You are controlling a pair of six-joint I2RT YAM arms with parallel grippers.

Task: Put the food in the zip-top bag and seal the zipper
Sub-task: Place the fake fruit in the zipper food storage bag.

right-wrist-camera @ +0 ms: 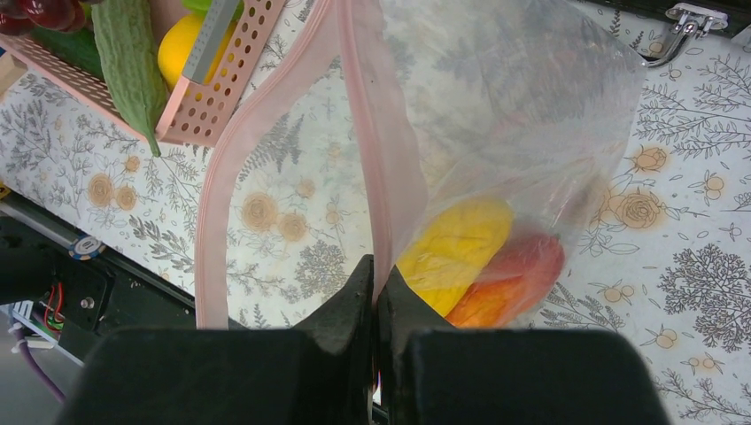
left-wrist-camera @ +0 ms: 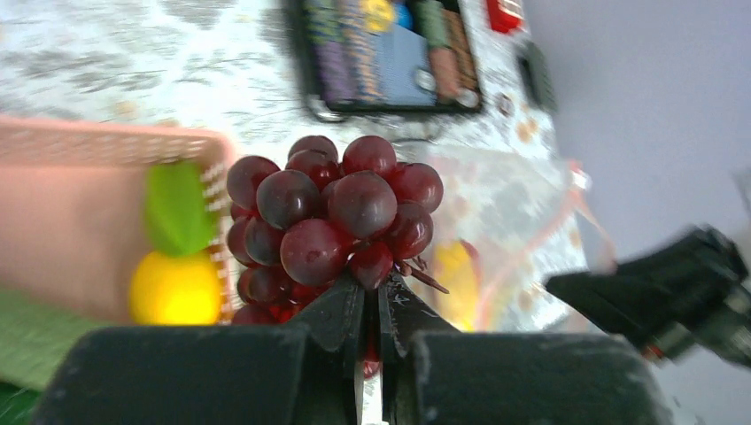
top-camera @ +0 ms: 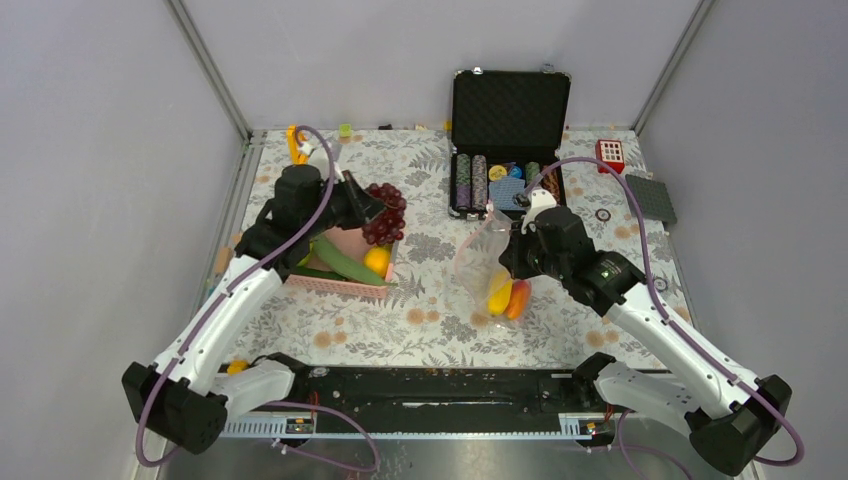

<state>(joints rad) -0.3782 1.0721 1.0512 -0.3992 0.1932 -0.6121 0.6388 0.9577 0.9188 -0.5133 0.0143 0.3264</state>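
1. The zip-top bag (top-camera: 478, 262) is judged light, limp and slippery, best taken at its mouth edge; clear and colourless, it is held up right of centre, its mouth edge pinched by the right gripper (right-wrist-camera: 375, 282)
2. The grapes (left-wrist-camera: 332, 212), judged light, stiff and knobbly, are pinched at the stem by the left gripper (left-wrist-camera: 372, 297) beside the pink basket's (top-camera: 335, 285) far corner; a glossy dark purple cluster is shown
3. A long yellow mango-like fruit and a red-orange mango (right-wrist-camera: 518, 279), judged smooth and roll-prone, are seen at the bag's bottom
4. The zipper (right-wrist-camera: 363, 133), a thin pale-pink strip, is seen parted
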